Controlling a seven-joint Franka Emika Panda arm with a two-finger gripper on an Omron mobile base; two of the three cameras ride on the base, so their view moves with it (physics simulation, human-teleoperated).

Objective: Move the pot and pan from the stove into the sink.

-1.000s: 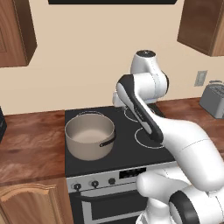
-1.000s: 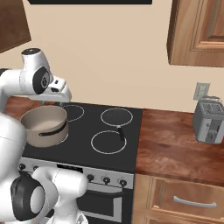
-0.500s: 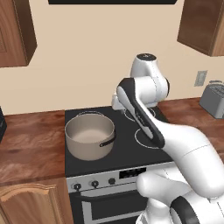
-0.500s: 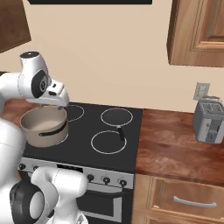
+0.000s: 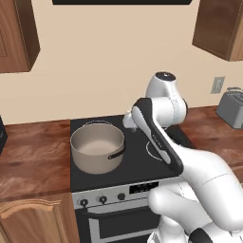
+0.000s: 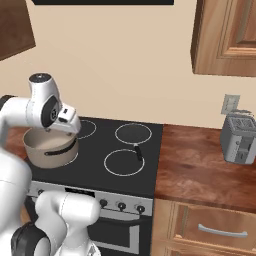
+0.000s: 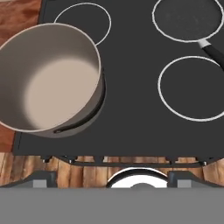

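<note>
The grey-beige pot [image 5: 97,148] [image 6: 50,148] [image 7: 48,83] stands on the front left burner of the black stove [image 5: 128,166] [image 6: 100,145] [image 7: 131,87]. It is empty, and one black loop handle faces the front. A flat dark pan [image 6: 133,133] [image 7: 188,19] lies on the back right burner with its handle pointing toward the front. My gripper [image 5: 128,123] [image 6: 65,128] [image 7: 113,178] hovers above the stove just right of the pot's rim. It points down, open, with nothing between its fingers. The sink is out of view.
A silver toaster [image 5: 232,111] [image 6: 239,139] sits on the wooden counter [image 6: 200,170] right of the stove. More wooden counter [image 5: 33,156] lies to the left. Knobs line the stove's front panel [image 5: 109,195]. Wooden cabinets hang above on both sides.
The hand has come down a little toward the stove beside the pot. Its jaws stay wide apart. Pot and pan have not moved.
</note>
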